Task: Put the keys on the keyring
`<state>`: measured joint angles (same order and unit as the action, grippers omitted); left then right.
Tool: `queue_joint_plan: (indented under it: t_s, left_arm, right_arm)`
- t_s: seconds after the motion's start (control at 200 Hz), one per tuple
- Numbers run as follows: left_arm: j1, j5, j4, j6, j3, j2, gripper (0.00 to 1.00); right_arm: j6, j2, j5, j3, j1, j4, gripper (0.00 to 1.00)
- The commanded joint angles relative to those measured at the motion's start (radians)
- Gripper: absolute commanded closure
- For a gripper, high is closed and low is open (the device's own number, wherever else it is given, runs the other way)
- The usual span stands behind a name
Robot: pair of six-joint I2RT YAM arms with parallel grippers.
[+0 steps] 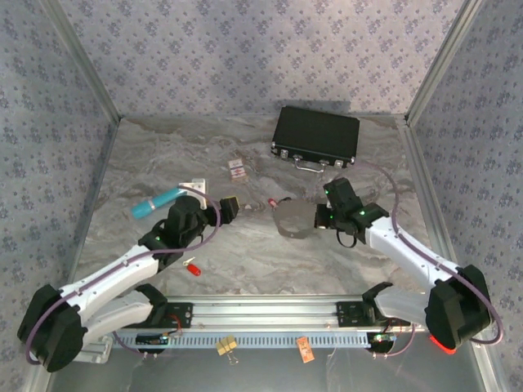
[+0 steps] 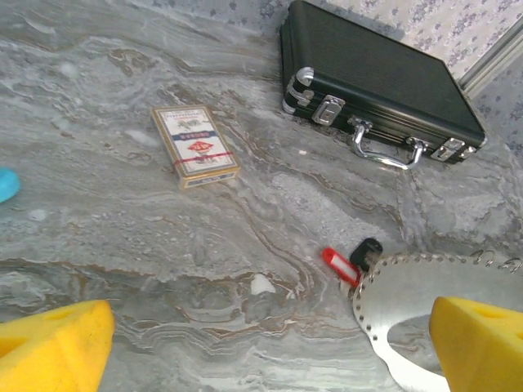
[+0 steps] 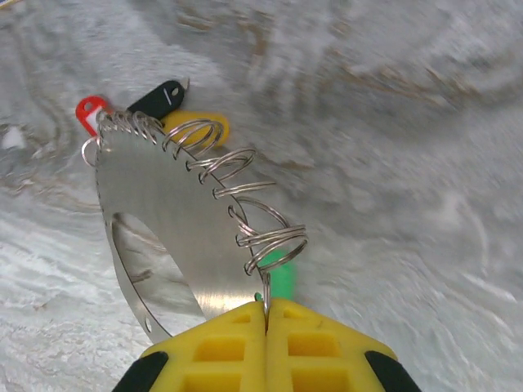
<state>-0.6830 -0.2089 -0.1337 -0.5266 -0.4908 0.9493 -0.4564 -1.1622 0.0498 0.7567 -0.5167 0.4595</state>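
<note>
The keyring (image 3: 163,204) is a flat silvery oval plate with holes round its rim and several wire rings along one edge. My right gripper (image 3: 266,314) is shut on the nearest wire ring, where a green key (image 3: 283,278) hangs. Red (image 3: 90,109), black (image 3: 159,96) and yellow (image 3: 200,122) keys lie at the plate's far end. From above, the right gripper (image 1: 323,216) sits at the plate's (image 1: 294,219) right edge. My left gripper (image 1: 229,208) is open left of the plate, its yellow fingers (image 2: 53,343) wide apart over bare table. Another red key (image 1: 193,266) lies by the left arm.
A black case (image 1: 316,136) with a metal handle lies at the back right. A red-and-white card pack (image 1: 238,170) and a turquoise cylinder (image 1: 155,204) lie further left. The enclosure's walls close in the table on three sides.
</note>
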Motion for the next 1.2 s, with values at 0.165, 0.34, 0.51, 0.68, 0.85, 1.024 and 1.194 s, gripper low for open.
queue_joint_plan:
  t_s: [0.165, 0.34, 0.51, 0.68, 0.85, 1.024, 1.194]
  left_arm:
    - [-0.005, -0.106, -0.018, 0.2, 0.051, -0.052, 0.08]
    - [-0.004, -0.037, -0.021, 0.32, 0.054, -0.074, 0.13]
    - [-0.005, 0.066, -0.033, 0.459, 0.051, -0.094, 0.25]
    - [-0.005, 0.207, -0.055, 0.583, 0.04, -0.104, 0.34]
    - [-0.007, 0.4, -0.087, 0.692, 0.021, -0.105, 0.41]
    - [-0.02, 0.555, -0.112, 0.789, -0.011, -0.087, 0.38]
    - [-0.054, 0.602, -0.034, 0.908, -0.068, -0.035, 0.26]
  right_arm:
    - [0.295, -0.082, -0.199, 0.102, -0.058, -0.154, 1.0]
    - [0.408, -0.12, -0.315, 0.143, -0.078, -0.189, 1.0]
    - [0.513, -0.139, -0.381, 0.169, -0.099, -0.209, 1.0]
    - [0.571, -0.145, -0.452, 0.204, -0.102, -0.199, 1.0]
    - [0.639, -0.126, -0.498, 0.216, -0.114, -0.182, 1.0]
    - [0.741, -0.1, -0.479, 0.225, -0.154, -0.14, 1.0]
    - [0.781, -0.094, -0.423, 0.249, -0.188, -0.101, 1.0]
